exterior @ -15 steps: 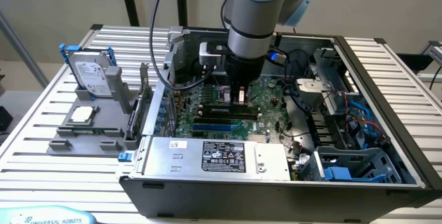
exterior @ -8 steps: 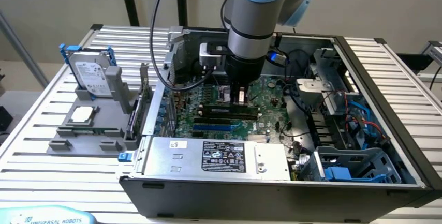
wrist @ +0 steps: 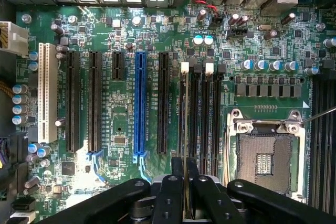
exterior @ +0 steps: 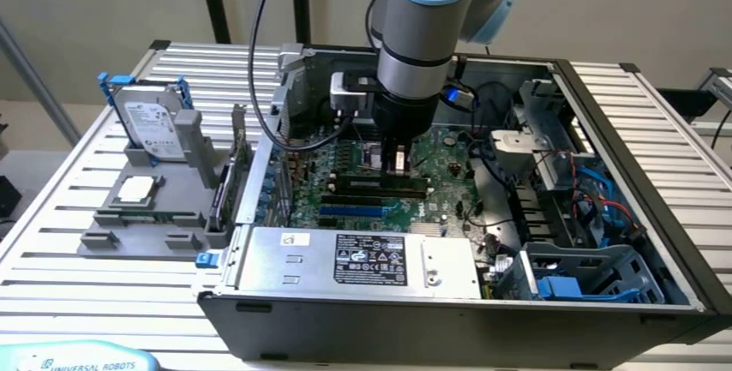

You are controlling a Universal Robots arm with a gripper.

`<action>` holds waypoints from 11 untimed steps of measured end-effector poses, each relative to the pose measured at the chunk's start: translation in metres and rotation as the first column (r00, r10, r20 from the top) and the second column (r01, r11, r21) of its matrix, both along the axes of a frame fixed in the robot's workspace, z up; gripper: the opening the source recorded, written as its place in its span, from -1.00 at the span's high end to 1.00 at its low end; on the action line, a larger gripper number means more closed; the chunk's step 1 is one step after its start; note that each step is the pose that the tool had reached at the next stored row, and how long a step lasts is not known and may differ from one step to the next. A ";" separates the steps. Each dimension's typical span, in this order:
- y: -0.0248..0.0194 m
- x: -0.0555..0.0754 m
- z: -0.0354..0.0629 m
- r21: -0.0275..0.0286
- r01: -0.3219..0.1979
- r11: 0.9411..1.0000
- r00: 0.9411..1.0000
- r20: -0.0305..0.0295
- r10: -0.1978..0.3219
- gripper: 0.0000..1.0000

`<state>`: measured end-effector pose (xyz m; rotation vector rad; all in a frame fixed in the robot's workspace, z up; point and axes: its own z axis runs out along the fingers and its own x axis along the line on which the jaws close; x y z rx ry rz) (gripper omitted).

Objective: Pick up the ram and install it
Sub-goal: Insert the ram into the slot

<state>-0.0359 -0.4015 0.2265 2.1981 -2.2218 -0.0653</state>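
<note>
Green sliver of the ram (wrist: 184, 182), seen edge-on, pinched between nearly closed jaws of the gripper (wrist: 184, 169) and held upright directly over the motherboard (wrist: 126, 40). Lined up with the black memory slots (wrist: 202, 114), just beside the blue slot (wrist: 139, 106) and near the open processor socket (wrist: 265, 156). Not yet seated, as far as can be judged. Seen from outside: grey robot arm (exterior: 414, 37) reaching straight down into the open computer case (exterior: 640, 242), gripper (exterior: 397, 158) low above the motherboard's middle. Outside the case, toward the exterior view's left, a grey parts holder (exterior: 143, 234) on the slatted desk (exterior: 69, 191), carrying a hard drive (exterior: 154, 127) and a square processor chip (exterior: 134, 189).
</note>
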 end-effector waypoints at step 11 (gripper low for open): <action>0.0013 0.000 -0.0016 0.000 0.000 1.000 1.000 0.000 0.000 0.73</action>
